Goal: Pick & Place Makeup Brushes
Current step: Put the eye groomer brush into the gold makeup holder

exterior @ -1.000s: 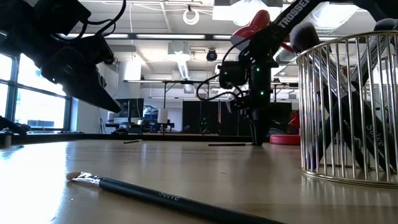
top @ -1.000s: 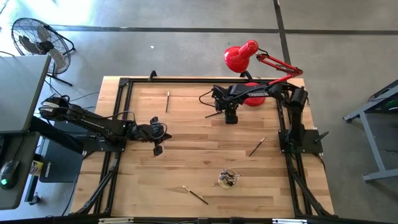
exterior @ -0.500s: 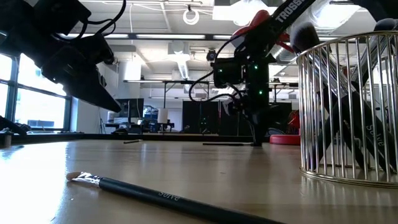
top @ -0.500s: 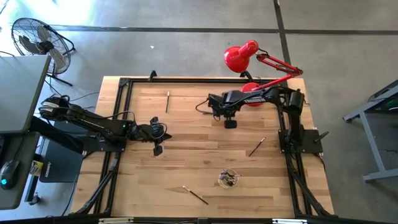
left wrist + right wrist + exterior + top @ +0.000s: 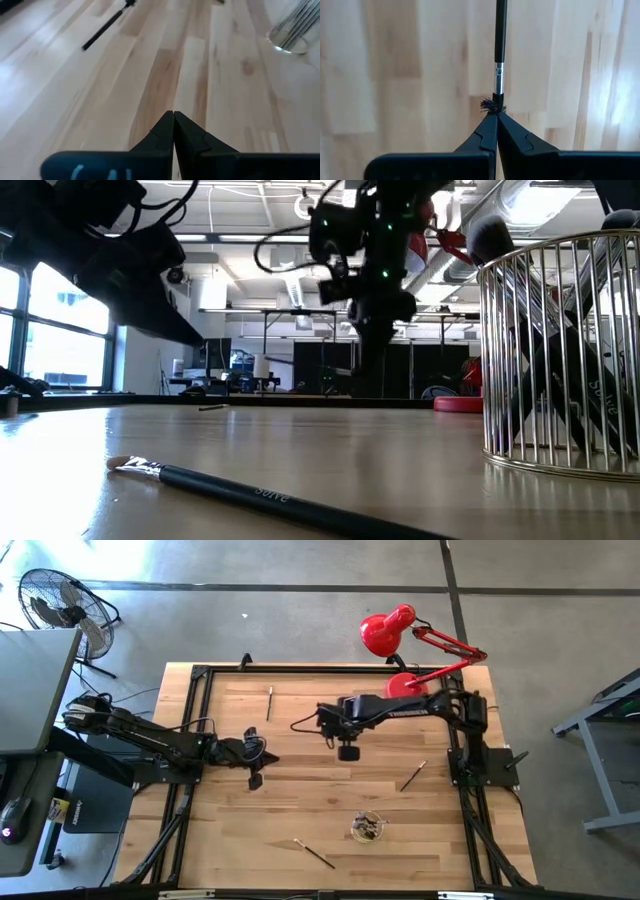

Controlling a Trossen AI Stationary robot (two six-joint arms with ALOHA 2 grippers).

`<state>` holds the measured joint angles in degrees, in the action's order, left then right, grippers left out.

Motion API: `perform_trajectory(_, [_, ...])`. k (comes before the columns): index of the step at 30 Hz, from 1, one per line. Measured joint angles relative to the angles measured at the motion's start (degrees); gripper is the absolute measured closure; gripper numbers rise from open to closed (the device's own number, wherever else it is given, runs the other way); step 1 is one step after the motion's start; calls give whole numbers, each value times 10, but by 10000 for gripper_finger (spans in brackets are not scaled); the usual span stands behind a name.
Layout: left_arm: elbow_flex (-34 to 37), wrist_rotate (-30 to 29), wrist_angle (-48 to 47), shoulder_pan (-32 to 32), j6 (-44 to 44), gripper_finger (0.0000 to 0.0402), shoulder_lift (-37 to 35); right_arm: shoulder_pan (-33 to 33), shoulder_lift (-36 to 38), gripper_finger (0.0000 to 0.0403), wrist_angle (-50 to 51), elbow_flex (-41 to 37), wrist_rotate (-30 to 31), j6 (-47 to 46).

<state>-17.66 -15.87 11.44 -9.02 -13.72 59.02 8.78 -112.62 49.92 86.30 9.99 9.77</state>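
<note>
left gripper (image 5: pixel 252 780): over the table (image 5: pixel 300 800) well left of the wire cup (image 5: pixel 367 828) and farther from the front edge; fingers (image 5: pixel 172 131) pressed together on nothing.
loose brush, far left: a brush (image 5: pixel 270 703) lies well behind and left of the wire cup, near the table's back edge.
loose brush, front: a dark-handled brush (image 5: pixel 314 853) with a pale tip lies flat, just left of the wire cup and nearer the front edge; it shows close up in the low view (image 5: pixel 260 496).
right gripper (image 5: pixel 347 751): raised over the table, behind the wire cup and slightly left of it; fingers (image 5: pixel 495 127) clamped on the bristle end of a dark brush with a silvery ferrule (image 5: pixel 499 45), the handle running straight out from the tips.
wire cup: stands upright near the front edge, with brushes leaning inside (image 5: pixel 560 370).
loose brush, right: a brush (image 5: pixel 413 776) lies aslant, behind and right of the wire cup.
red lamp (image 5: pixel 400 635): at the back right corner, well behind the wire cup.
</note>
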Motion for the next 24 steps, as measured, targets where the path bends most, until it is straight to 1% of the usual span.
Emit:
perform_trajectory(3, [-10, 19, -1, 0, 23, 381, 0, -16, 0, 403, 12, 20, 1, -19])
perform_trajectory(7, [-37, 51, -9, -5, 53, 354, 11, -32, 1, 403, 13, 33, 1, -36])
perform_trajectory(9, [-49, 50, -12, -16, 72, 338, 22, -37, 1, 403, 14, 32, 1, -47])
perform_trajectory(11, [-64, 30, -8, -30, 92, 324, 34, -40, 1, 403, 13, 31, 1, -64])
perform_trajectory(13, [-72, -9, -5, -43, 105, 313, 49, -41, 1, 403, 13, 31, 2, -88])
perform_trajectory(15, [-76, -57, -10, -54, 95, 307, 66, -41, 1, 403, 5, 31, 1, -110])
perform_trajectory(17, [-77, -93, -9, -57, 70, 306, 76, -41, 1, 403, -8, 31, 1, -121])
perform_trajectory(18, [-78, -104, -9, -57, 57, 305, 80, -41, 1, 403, -11, 31, 0, -124])
perform_trajectory(21, [-78, -107, -10, -56, 34, 305, 94, -41, 1, 403, -14, 31, -14, -129])
perform_trajectory(24, [-78, -119, -8, -57, 30, 305, 101, -41, 1, 403, -15, 31, -31, -161])
